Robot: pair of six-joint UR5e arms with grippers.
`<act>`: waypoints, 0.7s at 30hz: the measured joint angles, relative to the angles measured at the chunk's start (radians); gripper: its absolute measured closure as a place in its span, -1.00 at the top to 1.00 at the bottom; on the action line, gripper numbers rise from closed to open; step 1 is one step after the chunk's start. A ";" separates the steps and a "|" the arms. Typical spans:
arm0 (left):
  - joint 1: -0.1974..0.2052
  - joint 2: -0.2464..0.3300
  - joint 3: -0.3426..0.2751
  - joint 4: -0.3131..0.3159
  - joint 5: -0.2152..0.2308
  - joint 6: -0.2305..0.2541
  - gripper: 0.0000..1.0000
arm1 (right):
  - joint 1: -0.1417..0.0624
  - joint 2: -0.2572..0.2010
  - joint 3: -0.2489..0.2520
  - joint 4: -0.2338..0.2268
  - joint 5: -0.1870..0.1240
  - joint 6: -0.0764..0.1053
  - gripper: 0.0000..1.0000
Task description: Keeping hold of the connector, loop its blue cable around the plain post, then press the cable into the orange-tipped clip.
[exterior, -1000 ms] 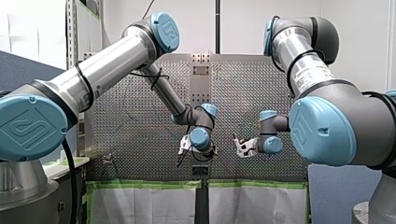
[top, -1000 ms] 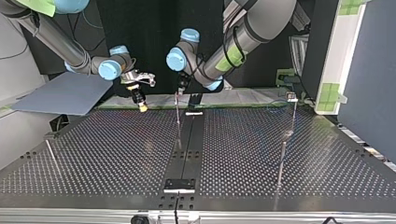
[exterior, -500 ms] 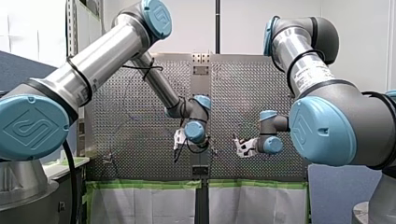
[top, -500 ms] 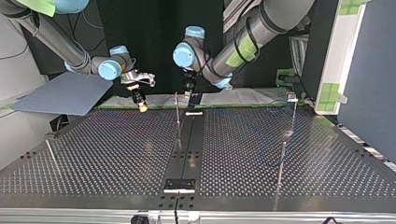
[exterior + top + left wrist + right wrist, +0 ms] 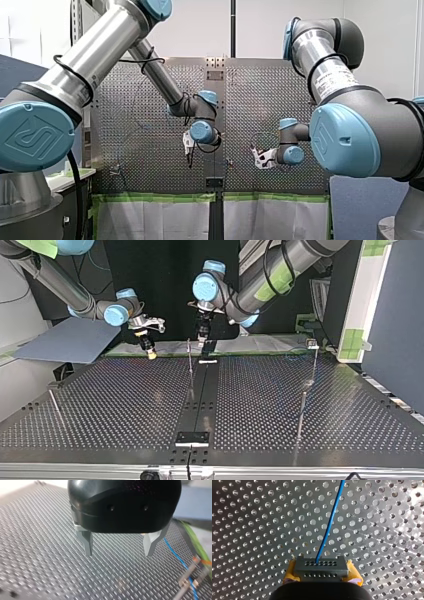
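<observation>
My right gripper (image 5: 322, 576) is shut on a dark grey connector (image 5: 320, 566) between its yellow pads. From the connector, the blue cable (image 5: 329, 525) runs ahead over the perforated table. In the top view my right gripper (image 5: 150, 351) hangs at the far left of centre, a little above the table. An orange-tipped clip stands just right of it. My left gripper (image 5: 118, 551) is open and holds nothing; it hovers above the table (image 5: 37, 545). Beside it the blue cable (image 5: 175, 553) leads to the orange-tipped clip (image 5: 200, 561). In the front view my left gripper (image 5: 187, 146) is left of centre.
More thin posts stand at the top view's right (image 5: 302, 410) and left (image 5: 53, 404), and one post (image 5: 315, 357) at the far right carries a small fitting. A black strip (image 5: 200, 395) runs down the table's middle. Green tape lines the far edge (image 5: 260, 347).
My left arm has lifted its open gripper, moving it up and left in the front view and right in the top view. My right arm has stayed still with the connector.
</observation>
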 joint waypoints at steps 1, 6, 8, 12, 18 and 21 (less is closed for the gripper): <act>-0.002 0.009 -0.009 0.009 0.002 -0.005 1.00 | 0.000 0.000 0.000 0.001 0.000 0.001 -0.99; -0.001 0.054 -0.054 0.054 -0.017 0.011 1.00 | -0.001 0.000 0.000 0.008 0.000 0.002 -0.99; -0.001 0.072 -0.072 0.073 -0.022 0.027 1.00 | -0.001 0.000 0.000 0.009 0.000 0.002 -0.99; 0.000 0.107 -0.107 0.107 -0.018 0.046 1.00 | 0.003 0.000 0.000 0.009 0.000 0.002 -0.99; 0.005 0.160 -0.160 0.160 -0.005 0.038 1.00 | 0.009 0.000 0.000 0.011 0.000 0.002 -0.99; 0.007 0.191 -0.191 0.191 -0.004 0.033 1.00 | 0.011 0.000 0.000 0.008 0.000 0.002 -0.99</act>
